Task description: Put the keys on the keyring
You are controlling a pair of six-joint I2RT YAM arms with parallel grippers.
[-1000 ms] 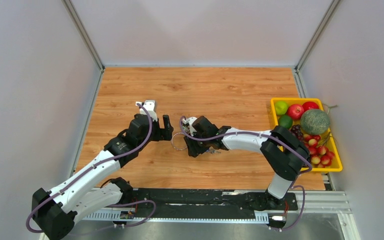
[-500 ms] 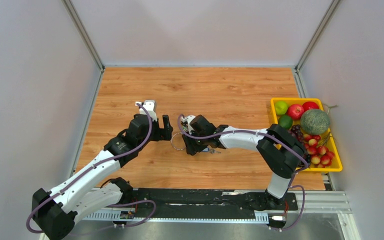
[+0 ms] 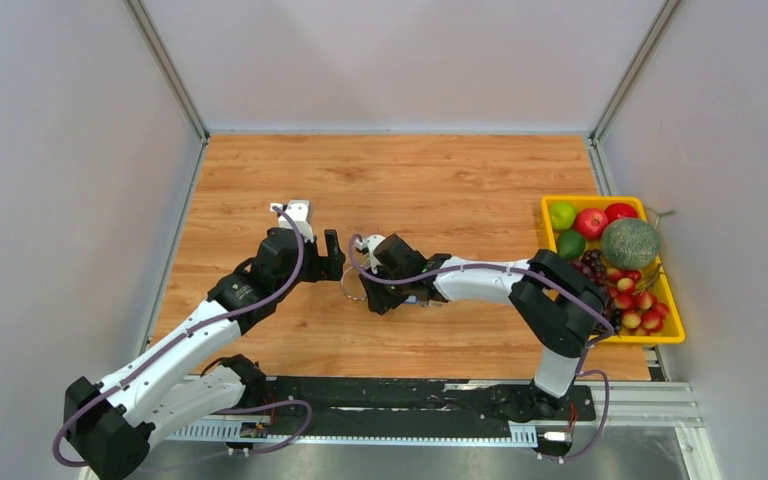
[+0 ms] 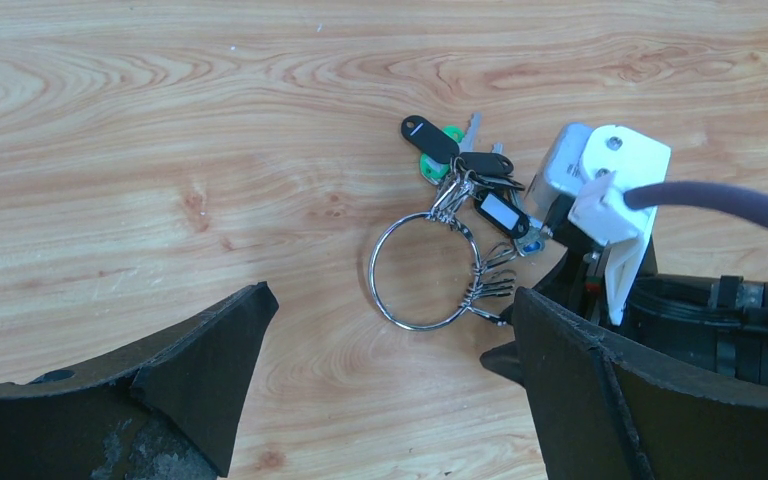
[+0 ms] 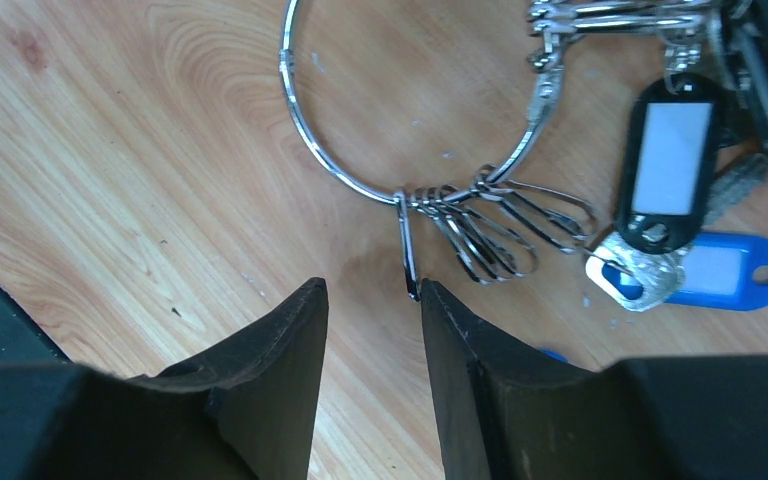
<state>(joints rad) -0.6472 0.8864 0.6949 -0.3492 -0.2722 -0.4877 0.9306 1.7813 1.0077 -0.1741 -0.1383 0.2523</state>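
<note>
The keyring (image 4: 372, 275) is a silver wire ring lying flat on the wooden table; it also shows in the top view (image 3: 352, 286) and the right wrist view (image 5: 287, 100). Several small wire clips (image 5: 500, 235) hang on it. The keys (image 4: 465, 165), with black, green, white-labelled and blue tags, lie bunched at its far side; a black tag (image 5: 670, 160) and a blue tag (image 5: 730, 272) show. My left gripper (image 4: 390, 300) is open and empty, held well above the table. My right gripper (image 5: 370, 288) is open with a narrow gap, and one clip touches its right fingertip (image 5: 440, 305).
A yellow tray (image 3: 546, 240) of fruit stands at the table's right edge. Grey walls enclose the left, back and right. My two grippers (image 3: 335, 262) (image 3: 370, 295) face each other closely across the ring at mid-table.
My right arm has crept to the left toward the ring and the left gripper. The left arm has stayed still.
</note>
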